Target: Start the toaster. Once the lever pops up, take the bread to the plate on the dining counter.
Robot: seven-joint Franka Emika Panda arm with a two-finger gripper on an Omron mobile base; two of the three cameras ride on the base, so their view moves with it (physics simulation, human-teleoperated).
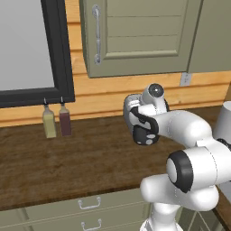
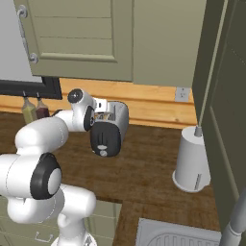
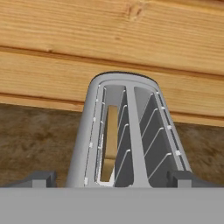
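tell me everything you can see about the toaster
The toaster is a small rounded silver-white box standing upright on the dark wood worktop, close to the wood-plank wall. Its black end panel, with a pale slider and a round knob, faces outward. From above, two wire-lined slots show; the left one holds a tan bread slice. The gripper hovers just above it.

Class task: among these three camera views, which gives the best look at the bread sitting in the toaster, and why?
The hand view: it looks down into the toaster, where the bread stands as a tan slice in the left slot. The right base view shows the toaster's black end panel and only a speck at the slots; in the left base view the arm covers most of the toaster.
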